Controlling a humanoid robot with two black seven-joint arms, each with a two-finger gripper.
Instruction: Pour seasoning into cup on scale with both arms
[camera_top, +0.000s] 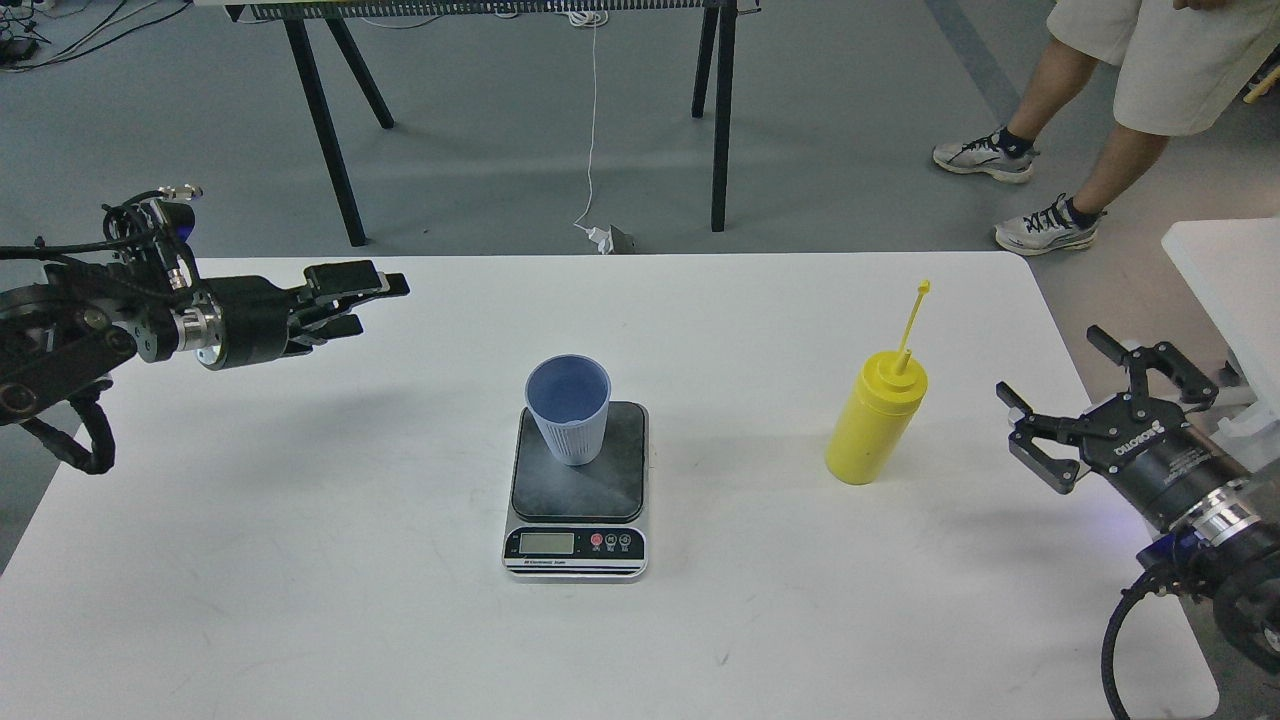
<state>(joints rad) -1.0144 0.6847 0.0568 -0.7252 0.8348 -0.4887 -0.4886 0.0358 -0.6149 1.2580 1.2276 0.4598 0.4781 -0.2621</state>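
The light-blue ribbed cup (570, 420) stands upright on the dark plate of the scale (600, 485) at the table's middle. The yellow seasoning bottle (878, 425) stands upright on the table to the scale's right, its thin cap strap pointing up. My right gripper (1048, 362) is open and empty, well to the right of the bottle at the table's right edge. My left gripper (375, 302) hovers above the table's far left, its fingers wide apart and empty, pointing right toward the cup.
The white table (300, 560) ends beneath my right gripper. A second white table (1230, 270) stands to the right. A person's legs (1090, 150) and a black-legged bench (330, 120) are on the floor beyond.
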